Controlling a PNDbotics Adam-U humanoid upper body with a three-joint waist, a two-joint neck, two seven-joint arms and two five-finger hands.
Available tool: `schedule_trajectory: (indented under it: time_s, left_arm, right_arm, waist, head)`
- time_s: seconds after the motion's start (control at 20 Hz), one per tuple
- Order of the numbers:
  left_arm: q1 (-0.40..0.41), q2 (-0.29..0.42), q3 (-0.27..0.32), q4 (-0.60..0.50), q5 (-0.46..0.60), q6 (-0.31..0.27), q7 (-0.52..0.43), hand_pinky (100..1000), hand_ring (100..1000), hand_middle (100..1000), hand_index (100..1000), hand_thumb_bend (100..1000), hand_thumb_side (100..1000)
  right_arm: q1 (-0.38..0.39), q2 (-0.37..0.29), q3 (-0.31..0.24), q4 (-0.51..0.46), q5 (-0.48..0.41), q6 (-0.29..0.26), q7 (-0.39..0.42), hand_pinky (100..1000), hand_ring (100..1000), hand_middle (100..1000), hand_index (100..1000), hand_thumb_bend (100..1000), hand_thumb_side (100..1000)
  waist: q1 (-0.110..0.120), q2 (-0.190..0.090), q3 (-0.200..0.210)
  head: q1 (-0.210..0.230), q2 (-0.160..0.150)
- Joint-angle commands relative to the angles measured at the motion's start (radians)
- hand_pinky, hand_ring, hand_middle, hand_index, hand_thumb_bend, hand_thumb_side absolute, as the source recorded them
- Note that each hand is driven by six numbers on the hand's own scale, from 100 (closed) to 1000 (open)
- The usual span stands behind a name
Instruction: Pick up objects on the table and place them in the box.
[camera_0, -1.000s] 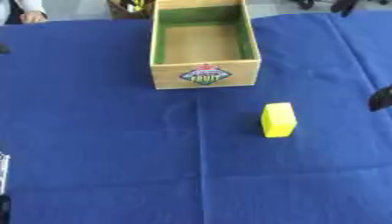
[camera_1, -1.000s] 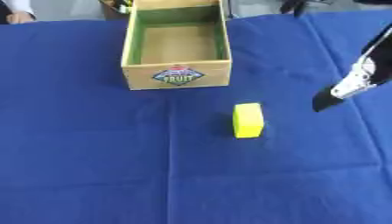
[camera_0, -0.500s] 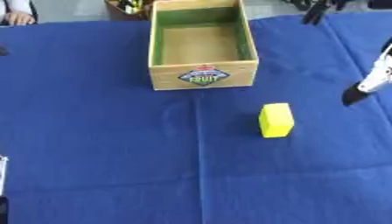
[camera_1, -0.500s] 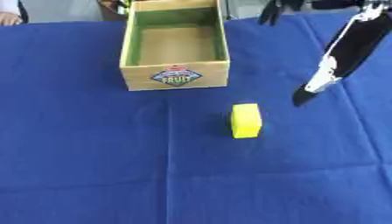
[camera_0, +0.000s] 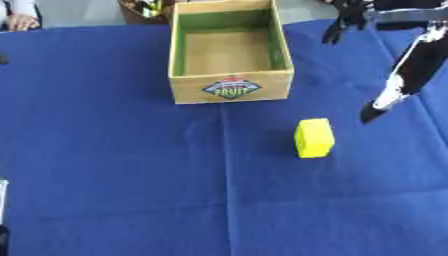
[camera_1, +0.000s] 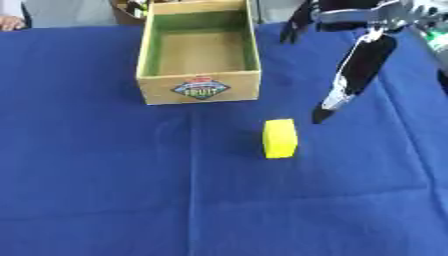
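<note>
In the left eye view, your yellow block stands on the blue cloth of the worktop, right of centre and near the front right corner of the box, but apart from it. The box is open-topped wood with a green inner lining, a "FRUIT" label on its near wall, and nothing showing inside. Your right hand reaches in from the upper right; its long dark fingers are straight and spread, with one ending just up and right of the block, not touching it. A second finger points down near the box's far right corner. Your left hand shows only as a sliver at the lower left edge, and you cannot tell how it is posed.

In the right eye view, the same straight finger hangs just right of the block's top edge, with a gap between them. The hand holds nothing.
</note>
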Motion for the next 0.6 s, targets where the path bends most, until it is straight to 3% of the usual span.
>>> schedule_trajectory:
  time_s: [0.05,0.6]
  left_arm:
    - [-0.006,0.01,-0.004,-0.018,0.002,-0.001,-0.003,412,531,557,721,100,1000]
    - [-0.007,0.008,-0.004,-0.018,0.001,-0.001,-0.004,411,531,557,719,100,1000]
  right_arm:
    - [-0.017,0.002,0.002,0.025,0.024,-0.013,0.0,790,872,761,892,815,395]
    - [-0.007,0.043,0.03,0.099,0.072,-0.048,0.0,796,877,776,900,776,369]
  waist:
    - [-0.001,-0.021,0.0]
    - [0.0,-0.016,-0.002]
  head:
    - [-0.003,-0.01]
    - [-0.011,-0.019]
